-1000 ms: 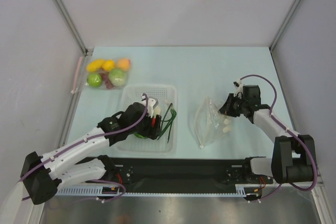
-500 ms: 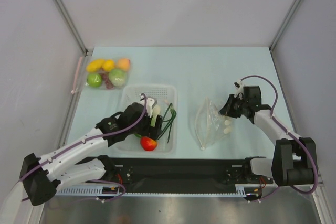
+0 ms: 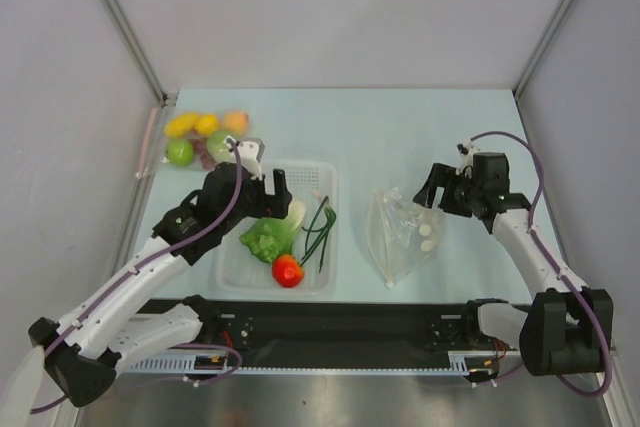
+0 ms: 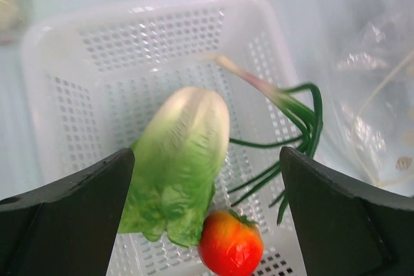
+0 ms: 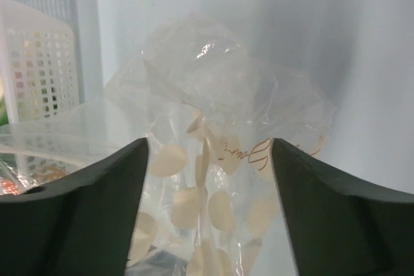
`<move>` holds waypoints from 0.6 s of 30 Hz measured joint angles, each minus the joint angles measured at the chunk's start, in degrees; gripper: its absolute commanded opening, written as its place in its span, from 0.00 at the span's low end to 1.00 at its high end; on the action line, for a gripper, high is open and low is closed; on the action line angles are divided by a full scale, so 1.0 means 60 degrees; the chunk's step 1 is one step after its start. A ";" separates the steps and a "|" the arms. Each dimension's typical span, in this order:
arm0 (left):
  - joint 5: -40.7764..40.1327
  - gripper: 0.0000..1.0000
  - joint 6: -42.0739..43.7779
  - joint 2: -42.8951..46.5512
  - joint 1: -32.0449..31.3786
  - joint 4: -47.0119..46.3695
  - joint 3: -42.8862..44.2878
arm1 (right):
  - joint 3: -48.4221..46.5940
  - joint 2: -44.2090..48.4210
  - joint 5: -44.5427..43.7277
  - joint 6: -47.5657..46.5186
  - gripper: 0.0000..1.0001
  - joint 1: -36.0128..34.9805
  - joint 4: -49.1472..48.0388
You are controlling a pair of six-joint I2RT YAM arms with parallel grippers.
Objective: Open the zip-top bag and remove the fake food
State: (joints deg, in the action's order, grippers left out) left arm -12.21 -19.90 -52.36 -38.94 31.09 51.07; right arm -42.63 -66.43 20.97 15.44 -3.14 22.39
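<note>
Now lettuce (image 3: 266, 238) and tomato (image 3: 288, 271) lie released in the basket (image 3: 322, 173), left jaws apart and lifted away; the zip-top bag (image 3: 393, 242) lies empty by spread right jaws.

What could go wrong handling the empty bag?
1. The white spots are printed on the zip-top bag. They could be mistaken for food still inside.
2. The right gripper is open astride crumpled film. Closing there may pinch both layers together and hold the mouth shut.
3. The film is see-through with glare in the right wrist view, so the mouth edge is likely hard to locate.
</note>
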 measured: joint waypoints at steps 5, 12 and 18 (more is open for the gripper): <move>-0.0769 0.99 -0.0091 -0.0102 0.0699 0.0237 0.0787 | -0.0557 0.0619 -0.0619 -0.0007 1.00 0.0000 0.0710; -0.2149 1.00 -0.0197 0.0506 0.1020 0.0656 0.1319 | -0.1559 0.2014 -0.1738 -0.0025 1.00 0.0004 0.1657; -0.2841 1.00 -0.0102 0.0933 0.1024 0.0994 0.1912 | -0.1912 0.3005 -0.2601 -0.0011 1.00 0.0007 0.1723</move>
State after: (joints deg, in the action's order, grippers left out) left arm -29.26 -20.51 -46.76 -32.80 37.06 62.54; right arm -54.11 -48.40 5.37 15.38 -3.09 32.73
